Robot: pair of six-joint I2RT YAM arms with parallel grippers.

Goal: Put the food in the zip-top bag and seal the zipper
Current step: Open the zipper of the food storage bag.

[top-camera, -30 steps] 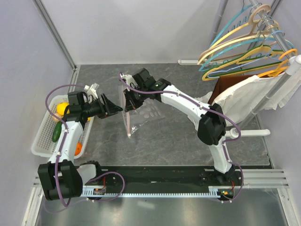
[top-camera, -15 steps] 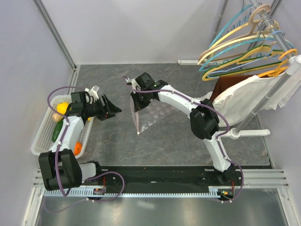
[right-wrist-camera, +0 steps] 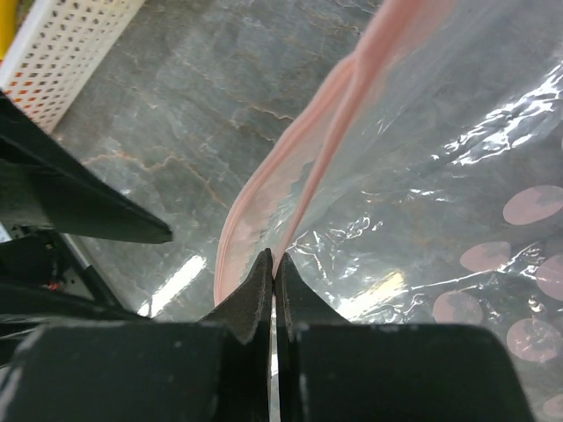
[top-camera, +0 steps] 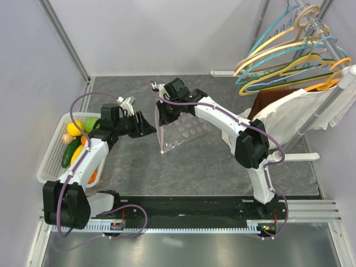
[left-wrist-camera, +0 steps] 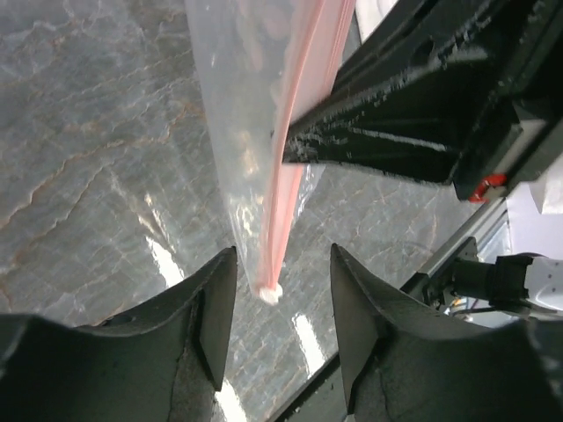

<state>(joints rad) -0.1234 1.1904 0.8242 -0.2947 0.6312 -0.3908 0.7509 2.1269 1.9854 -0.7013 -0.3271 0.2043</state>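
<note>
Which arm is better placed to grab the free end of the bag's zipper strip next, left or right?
Left. The left tool is open, with the hanging end of the zipper between its fingers. The right tool is shut on the zipper higher up, holding the zip-top bag up.

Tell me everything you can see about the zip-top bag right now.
The zip-top bag is clear, crinkly plastic printed with pale pink dots, and looks empty. Its pink zipper runs down the edge facing the left arm, ending in a small pale tip. The right gripper is shut on that strip, holding the bag up above the grey table; beside the pinch the two tracks gape apart. The left gripper is open, its jaws either side of the zipper's lower end, not touching it.
</note>
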